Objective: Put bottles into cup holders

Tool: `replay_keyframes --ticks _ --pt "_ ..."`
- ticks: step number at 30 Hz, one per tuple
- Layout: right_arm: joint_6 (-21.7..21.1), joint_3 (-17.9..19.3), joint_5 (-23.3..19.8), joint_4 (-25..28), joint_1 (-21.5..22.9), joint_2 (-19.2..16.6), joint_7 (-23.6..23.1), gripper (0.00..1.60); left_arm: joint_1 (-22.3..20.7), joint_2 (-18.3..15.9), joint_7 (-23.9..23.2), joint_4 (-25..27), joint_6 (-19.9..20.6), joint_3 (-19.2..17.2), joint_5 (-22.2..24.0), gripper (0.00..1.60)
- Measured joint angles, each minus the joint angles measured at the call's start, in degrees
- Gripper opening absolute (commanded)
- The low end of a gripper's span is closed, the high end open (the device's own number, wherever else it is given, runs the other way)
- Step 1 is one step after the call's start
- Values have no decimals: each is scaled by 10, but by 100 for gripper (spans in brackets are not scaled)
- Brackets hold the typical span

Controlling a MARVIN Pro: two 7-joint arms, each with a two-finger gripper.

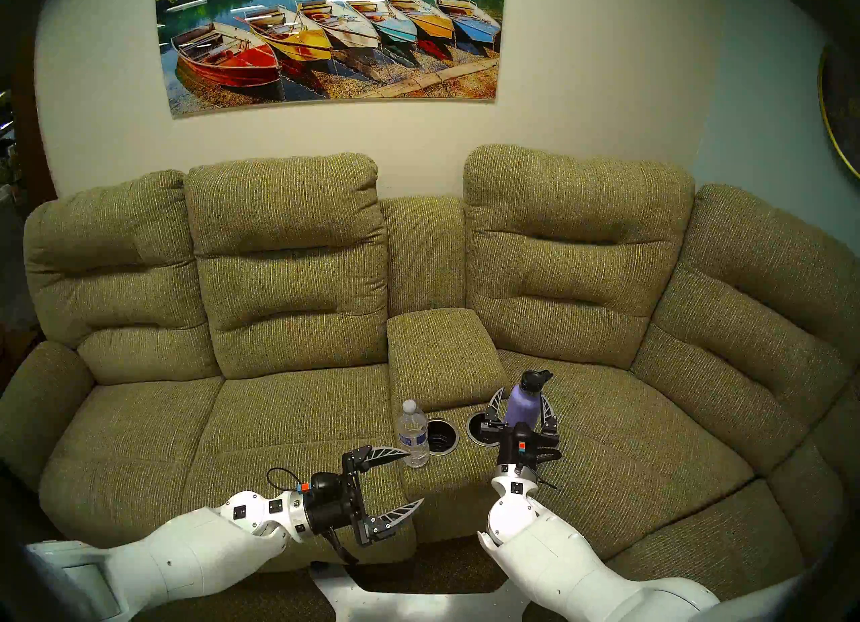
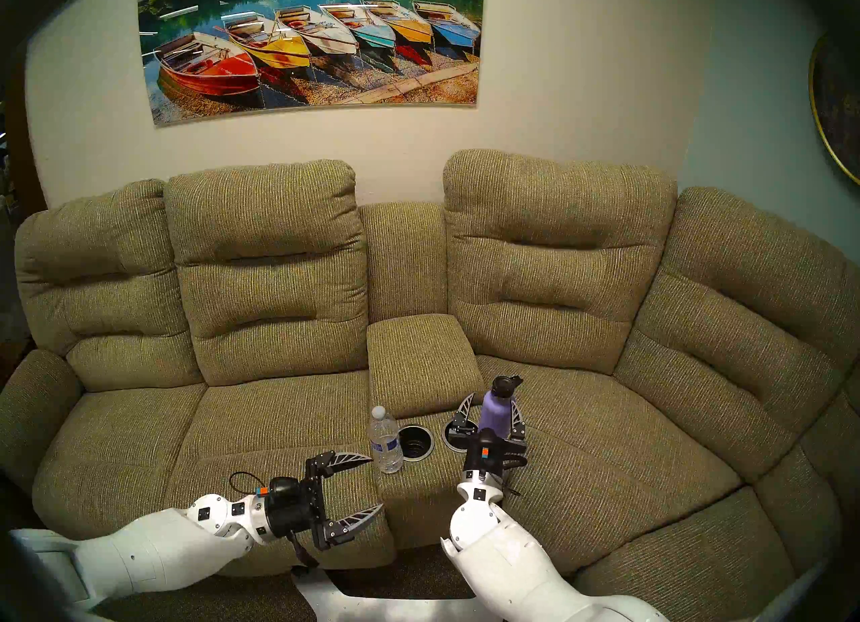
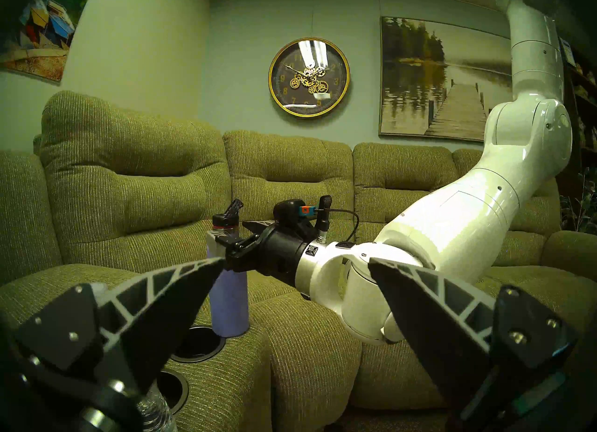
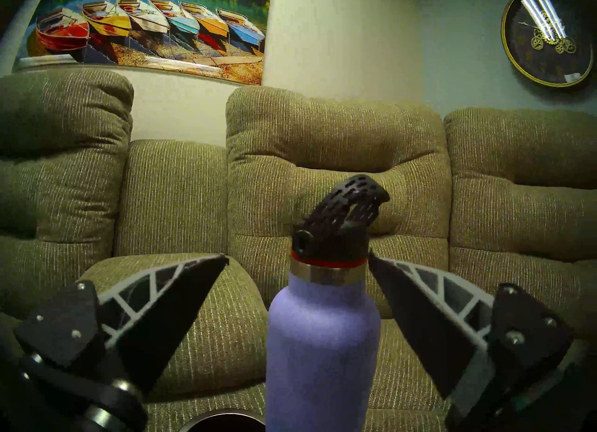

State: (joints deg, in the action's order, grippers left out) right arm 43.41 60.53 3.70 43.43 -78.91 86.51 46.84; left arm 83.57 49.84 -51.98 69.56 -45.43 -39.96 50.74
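A lavender flask [image 1: 523,404] with a black cap stands upright on the olive console, just right of the right cup holder [image 1: 479,435]. My right gripper [image 1: 521,395] is open with one finger on each side of the flask; in the right wrist view the flask [image 4: 323,341] shows gaps to both fingers. A clear water bottle [image 1: 413,435] with a white cap stands just left of the left cup holder [image 1: 440,437]. My left gripper [image 1: 415,477] is open and empty, its upper fingertip at the bottle's base. Both wells are empty.
The padded console lid [image 1: 442,351] rises behind the cup holders, and the sofa backrests [image 1: 567,253] stand behind it. Seat cushions [image 1: 298,425] lie on either side of the console. My right forearm [image 3: 452,221] crosses the left wrist view.
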Motion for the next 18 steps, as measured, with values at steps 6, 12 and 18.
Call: replay_keyframes --ticks 6,12,18 --pt "3 13 4 -35 26 16 22 160 0 0 0 0 0 0 0 160" --pt "2 30 -5 -73 56 31 27 160 -1 0 0 0 0 0 0 160" --pt "-4 52 -25 -107 91 43 17 160 -1 1 0 0 0 0 0 160"
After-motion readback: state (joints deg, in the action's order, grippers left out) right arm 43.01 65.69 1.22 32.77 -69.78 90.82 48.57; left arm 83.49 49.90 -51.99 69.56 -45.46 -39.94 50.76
